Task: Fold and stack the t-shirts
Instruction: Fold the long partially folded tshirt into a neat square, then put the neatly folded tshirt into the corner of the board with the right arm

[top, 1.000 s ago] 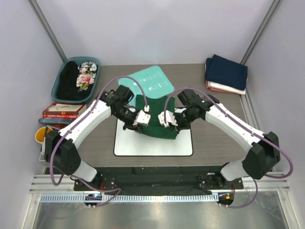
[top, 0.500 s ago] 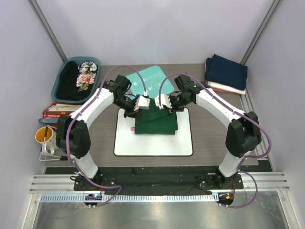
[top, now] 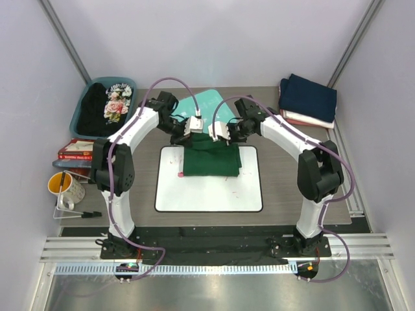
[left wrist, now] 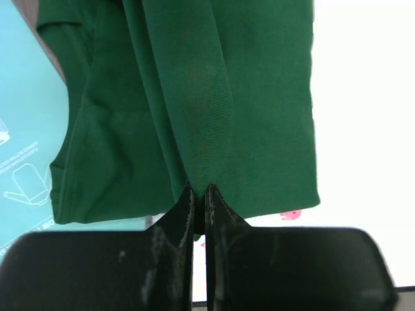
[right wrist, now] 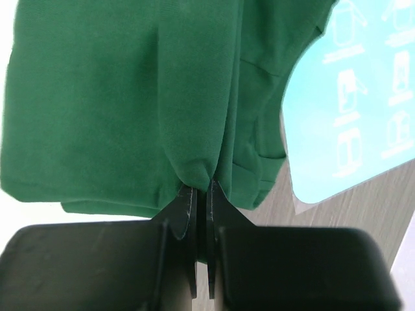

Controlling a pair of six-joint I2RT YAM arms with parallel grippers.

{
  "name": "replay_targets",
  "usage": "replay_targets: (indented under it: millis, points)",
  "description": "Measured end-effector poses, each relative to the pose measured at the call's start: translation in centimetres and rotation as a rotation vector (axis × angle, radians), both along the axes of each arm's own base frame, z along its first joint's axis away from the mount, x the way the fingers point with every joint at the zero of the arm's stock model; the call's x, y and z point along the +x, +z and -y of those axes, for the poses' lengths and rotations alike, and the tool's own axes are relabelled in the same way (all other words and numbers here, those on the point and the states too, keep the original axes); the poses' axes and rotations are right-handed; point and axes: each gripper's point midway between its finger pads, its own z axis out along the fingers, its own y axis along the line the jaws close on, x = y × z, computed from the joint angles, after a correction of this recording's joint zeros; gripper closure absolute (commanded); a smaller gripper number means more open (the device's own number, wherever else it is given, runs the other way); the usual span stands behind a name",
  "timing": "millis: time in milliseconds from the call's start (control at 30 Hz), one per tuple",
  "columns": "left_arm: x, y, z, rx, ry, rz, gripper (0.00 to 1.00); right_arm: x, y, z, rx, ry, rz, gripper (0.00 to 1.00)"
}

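Left hand point(top: 194, 127) and right hand point(top: 219, 130): each pinched shut on a bunched fold of the dark green t-shirt point(top: 209, 161). They sit side by side at its far edge, having carried that cloth over from the near side within the last second. Dark green t-shirt: now a shorter doubled rectangle on the whiteboard point(top: 207, 194), its far end by the teal board point(top: 206, 103); the fold looks nearly laid, with release still due. Folded stack point(top: 308, 100): far right of the surface point(top: 285, 168), well apart; black floral t-shirt point(top: 115, 103): far left, not yet folded.
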Motion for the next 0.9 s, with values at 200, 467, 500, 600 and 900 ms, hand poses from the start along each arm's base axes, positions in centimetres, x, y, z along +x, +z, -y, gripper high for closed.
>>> replay_targets:
  millis: [200, 467, 500, 600, 900]
  points:
    - [3.8, -2.1, -0.7, 0.044, 0.118, 0.087, 0.44, 4.8, -1.4, 1.8, -0.04, -0.213, 0.171, 0.39]
    - [5.8, -5.0, -3.7, 0.068, 0.377, 0.221, 0.15, 8.6, -2.8, 7.7, -0.086, -0.623, 0.318, 0.17]
    - [6.0, -4.0, -3.8, 0.055, 0.396, 0.255, 0.14, 8.4, -2.5, 8.0, -0.066, -0.661, 0.295, 0.18]
    - [6.5, 0.5, -3.5, -0.007, 0.427, 0.364, 0.1, 7.0, -1.6, 8.4, 0.02, -0.744, 0.142, 0.18]
    - [6.3, 8.4, 2.0, -0.131, 0.315, 0.613, 0.17, 0.5, -1.8, 6.9, 0.41, -0.906, -0.578, 0.17]
